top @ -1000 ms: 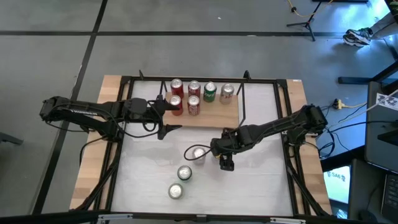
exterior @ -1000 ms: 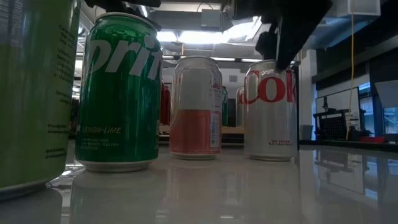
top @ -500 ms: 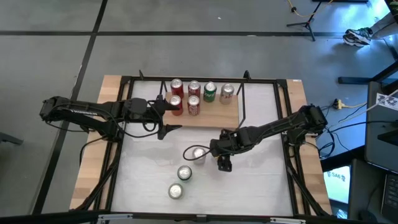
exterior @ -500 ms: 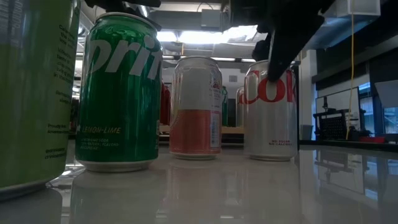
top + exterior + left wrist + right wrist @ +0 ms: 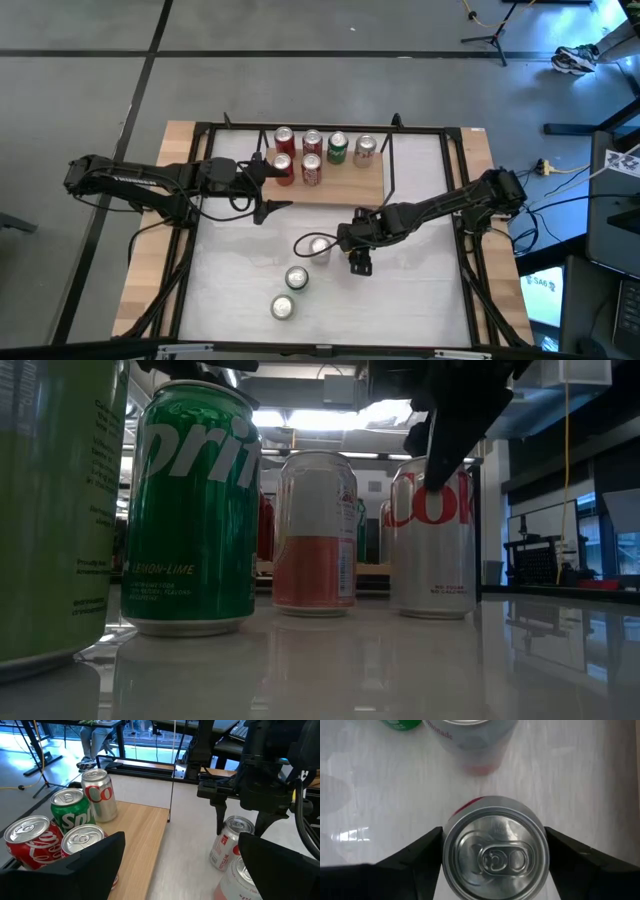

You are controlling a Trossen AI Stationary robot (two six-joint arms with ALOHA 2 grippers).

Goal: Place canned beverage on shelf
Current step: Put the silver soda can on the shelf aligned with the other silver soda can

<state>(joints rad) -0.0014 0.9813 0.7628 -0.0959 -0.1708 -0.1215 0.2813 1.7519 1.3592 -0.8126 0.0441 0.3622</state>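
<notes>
Our right hand points down over the silver can on the desk, fingers touching its sides. Our left hand waits wide by the shelf.

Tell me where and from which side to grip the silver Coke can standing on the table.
Grip the silver Coke can across its round side wall just below the rim, coming straight down from above. It stands upright, and the right gripper already has a finger on each side.

pale green can cropped, shelf mostly hidden
</notes>
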